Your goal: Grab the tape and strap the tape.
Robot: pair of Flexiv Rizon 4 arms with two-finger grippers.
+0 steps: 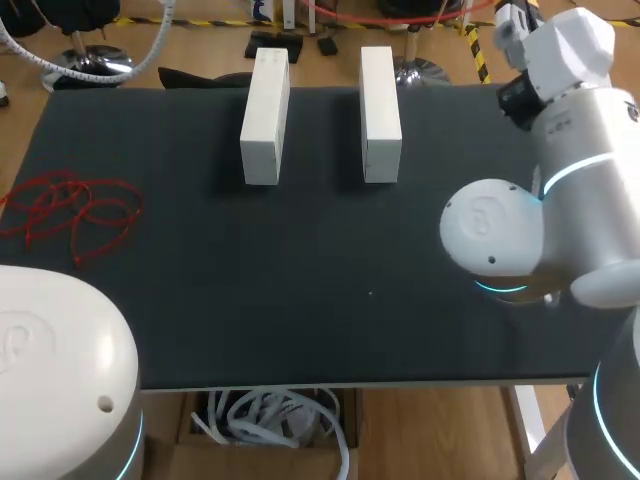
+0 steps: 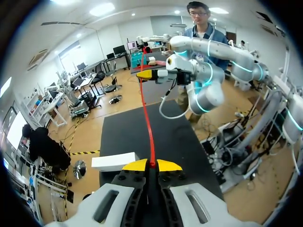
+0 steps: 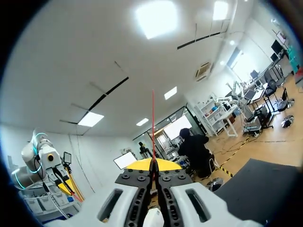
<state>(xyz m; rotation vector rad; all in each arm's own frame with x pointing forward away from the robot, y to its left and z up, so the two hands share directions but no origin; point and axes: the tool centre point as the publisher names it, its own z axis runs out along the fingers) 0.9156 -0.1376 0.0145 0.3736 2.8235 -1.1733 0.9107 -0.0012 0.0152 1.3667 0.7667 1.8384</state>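
Observation:
A thin red tape strand [image 2: 147, 118] stretches taut between my two grippers above the black table [image 2: 180, 142]. My left gripper [image 2: 151, 164] is shut on one end of it. In the left wrist view my right gripper [image 2: 145, 74] holds the far end, high over the table. The right wrist view shows my right gripper [image 3: 153, 164] shut on the strand [image 3: 153, 127], which runs straight out ahead of its fingers. A loose heap of red tape [image 1: 75, 212] lies at the table's left edge. Only part of my right gripper shows in the head view.
Two white blocks [image 1: 266, 115] [image 1: 380, 112] stand side by side at the back of the table [image 1: 300, 290]. One white block [image 2: 116, 161] shows beside my left gripper. My right arm's body [image 1: 560, 200] looms over the table's right side.

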